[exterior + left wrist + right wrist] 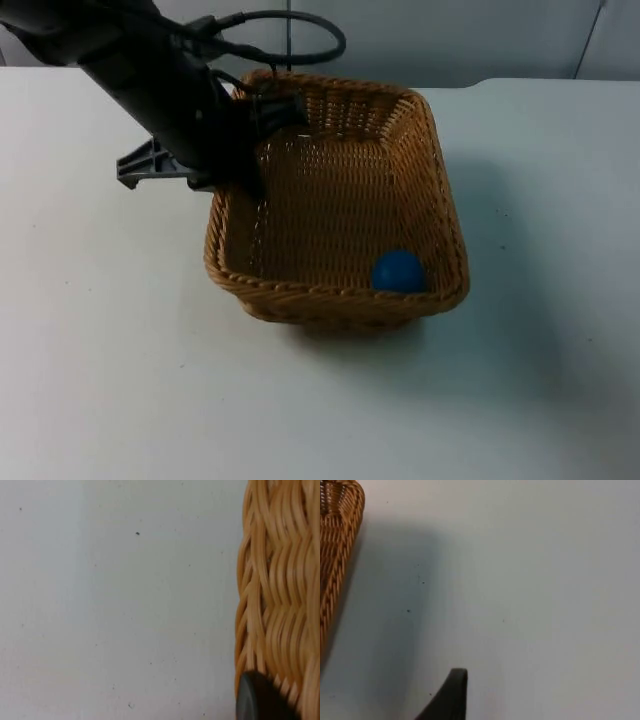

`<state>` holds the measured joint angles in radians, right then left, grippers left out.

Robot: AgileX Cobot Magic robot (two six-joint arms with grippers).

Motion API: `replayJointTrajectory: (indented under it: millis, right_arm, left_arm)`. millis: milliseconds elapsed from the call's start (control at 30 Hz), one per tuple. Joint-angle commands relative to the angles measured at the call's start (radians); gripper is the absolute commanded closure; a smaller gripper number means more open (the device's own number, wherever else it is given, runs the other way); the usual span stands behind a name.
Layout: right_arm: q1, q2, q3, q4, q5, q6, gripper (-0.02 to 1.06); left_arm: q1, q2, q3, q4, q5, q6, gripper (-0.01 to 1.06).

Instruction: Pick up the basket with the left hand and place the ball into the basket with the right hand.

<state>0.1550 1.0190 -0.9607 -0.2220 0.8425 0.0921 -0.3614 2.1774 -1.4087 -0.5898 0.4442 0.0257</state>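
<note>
The left gripper (262, 112) is sitting at the far left corner of the basket (335, 300), its arm (150, 70) reaching in from the upper left of the top view. It is closed on the basket's rim, with one black fingertip (257, 700) pressing against the outside of the woven wall. The basket's wicker wall is running just beside that fingertip in the left wrist view, with bare table (115, 605) spreading away from it on the other side.

The ball (398, 271), blue, is lying inside the basket, at the corner diagonally opposite the left gripper, touching or nearly touching the near wall. The basket is casting a shadow on the table on the side away from the left gripper; whether its base is touching the table cannot be told.

The right gripper's black fingertip (450, 695) is showing over bare table, well apart from the basket, whose rounded corner is visible beyond it. How far the right gripper is open cannot be told; nothing is showing at its fingertip
</note>
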Motion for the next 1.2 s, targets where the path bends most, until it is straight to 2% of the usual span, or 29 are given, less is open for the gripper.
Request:
replayJointTrajectory:
  millis: [0, 367, 567, 767, 1100, 1133, 1167]
  right_arm:
    - [0.004, 0.009, 0.006, -0.019, -0.007, 0.015, 0.00]
    - [0.004, 0.009, 0.006, -0.019, -0.007, 0.015, 0.00]
    - [0.004, 0.009, 0.006, -0.019, -0.007, 0.015, 0.00]
    - [0.004, 0.009, 0.006, -0.019, -0.009, 0.015, 0.00]
    - [0.004, 0.009, 0.006, -0.017, -0.009, 0.015, 0.00]
    - [0.004, 0.009, 0.006, -0.017, -0.011, 0.015, 0.00]
    - [0.004, 0.009, 0.006, -0.017, -0.011, 0.015, 0.00]
  left_arm:
    - [-0.003, 0.018, -0.008, -0.078, -0.026, 0.066, 1.05]
    - [-0.003, 0.040, -0.008, -0.097, -0.057, 0.080, 1.05]
    - [-0.003, 0.046, -0.008, -0.139, -0.048, 0.069, 1.05]
    - [-0.003, 0.046, -0.008, -0.102, -0.022, 0.065, 1.05]
    - [-0.006, 0.050, -0.008, -0.067, 0.015, 0.071, 0.86]
    - [-0.006, 0.050, -0.008, -0.048, 0.022, 0.071, 0.82]
    - [-0.006, 0.052, -0.008, -0.030, 0.022, 0.071, 0.73]
